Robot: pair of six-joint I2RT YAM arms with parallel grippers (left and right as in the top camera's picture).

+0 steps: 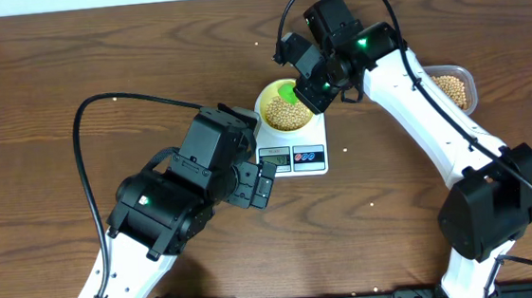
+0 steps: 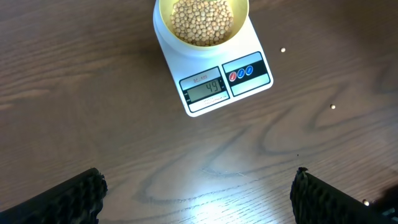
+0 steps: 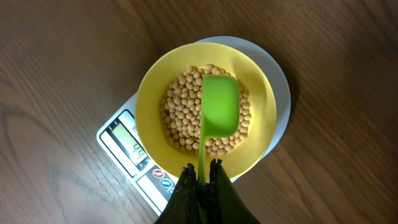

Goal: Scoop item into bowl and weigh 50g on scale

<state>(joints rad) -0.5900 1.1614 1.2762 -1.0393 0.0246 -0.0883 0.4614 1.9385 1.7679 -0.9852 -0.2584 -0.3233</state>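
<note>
The right tool [image 3: 200,173] is seen closed on the thin handle of a green scoop [image 3: 221,109], which is gripped between its dark fingers. The cup of the scoop is held over the middle of the bowl [image 3: 146,106], just above the beans [image 3: 180,115] that are heaped inside it. The yellow bowl is set on the round top of the white scale [image 3: 283,93], whose display [image 2: 206,88] is read as 49 in the left wrist view, with a red and two blue buttons [image 2: 241,73] beside it. The left tool [image 2: 199,177] is held open and nothing is gripped in it; its two black fingers are spread wide apart above the bare desk [image 1: 51,71], in front of the scale and well clear of it. More beans are held in a clear tub [image 1: 452,89] at the far right of the desk, partly hidden behind the white right arm.
</note>
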